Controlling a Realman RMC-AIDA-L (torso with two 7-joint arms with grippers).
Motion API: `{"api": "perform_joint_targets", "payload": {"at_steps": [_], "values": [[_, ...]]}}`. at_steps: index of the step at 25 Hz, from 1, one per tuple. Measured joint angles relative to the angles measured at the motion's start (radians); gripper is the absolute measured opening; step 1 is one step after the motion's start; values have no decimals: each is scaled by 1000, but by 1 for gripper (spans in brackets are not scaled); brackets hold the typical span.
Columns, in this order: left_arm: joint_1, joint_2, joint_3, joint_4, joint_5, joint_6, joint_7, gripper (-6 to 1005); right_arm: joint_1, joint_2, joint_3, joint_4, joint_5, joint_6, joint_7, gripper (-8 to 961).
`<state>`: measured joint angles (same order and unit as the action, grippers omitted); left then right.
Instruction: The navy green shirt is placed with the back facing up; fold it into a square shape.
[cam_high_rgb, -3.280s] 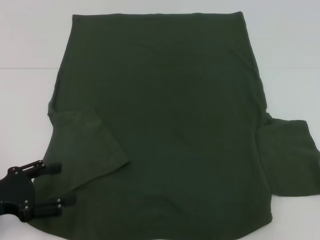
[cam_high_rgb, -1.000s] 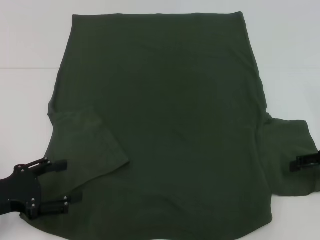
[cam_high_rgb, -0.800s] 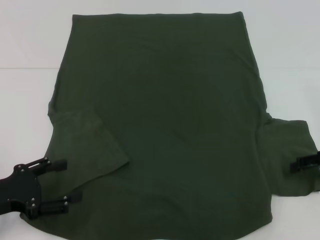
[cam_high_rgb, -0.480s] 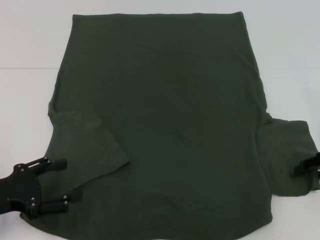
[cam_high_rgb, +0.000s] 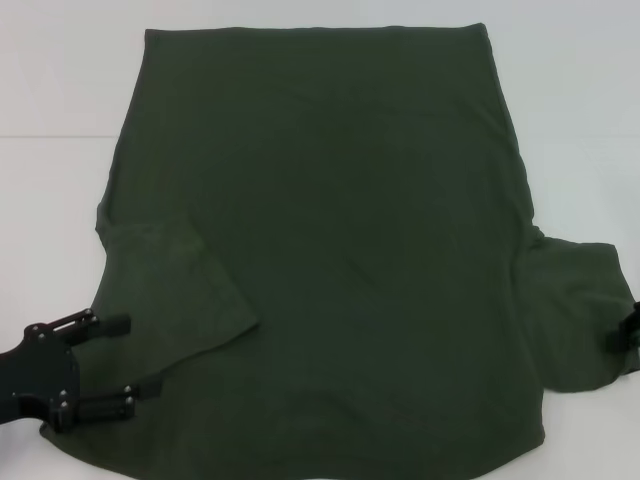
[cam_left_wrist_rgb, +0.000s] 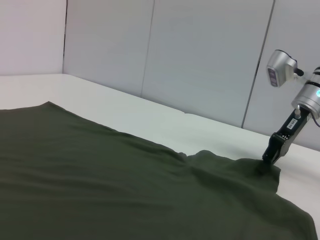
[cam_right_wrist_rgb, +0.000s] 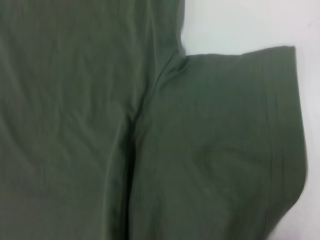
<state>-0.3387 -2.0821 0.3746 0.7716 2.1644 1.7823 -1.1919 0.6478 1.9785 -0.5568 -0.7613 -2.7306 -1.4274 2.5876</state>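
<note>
navy green shirt (cam_high_rgb: 330, 250): one, plain back up, flat on white table (cam_high_rgb: 50, 200), left sleeve folded in. left gripper (cam_high_rgb: 125, 362): one, spread wide at near-left corner. right gripper (cam_high_rgb: 622, 335): one, at right sleeve.

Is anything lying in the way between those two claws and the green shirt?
Nothing visible. The left claw sits open at the navy green shirt by its folded-in sleeve; the right claw is at the other sleeve's edge.
</note>
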Motion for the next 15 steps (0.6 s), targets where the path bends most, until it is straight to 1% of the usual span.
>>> {"api": "perform_joint_targets", "payload": {"at_steps": [1, 3, 9, 15], "values": [[0, 0, 0, 0, 0, 0, 0, 904, 2, -1, 0, 0, 0, 0, -1, 314], [-2, 1, 0, 0, 0, 0, -1, 904, 4, -3, -1, 3, 0, 0, -3, 104], [-4, 3, -1, 0, 0, 1, -6, 903, 7, -7, -18, -1, 2, 0, -5, 25], [-5, 7, -4, 0, -1, 7, -9, 903, -3, -24, 12, -59, 18, -9, -4, 26]]}}
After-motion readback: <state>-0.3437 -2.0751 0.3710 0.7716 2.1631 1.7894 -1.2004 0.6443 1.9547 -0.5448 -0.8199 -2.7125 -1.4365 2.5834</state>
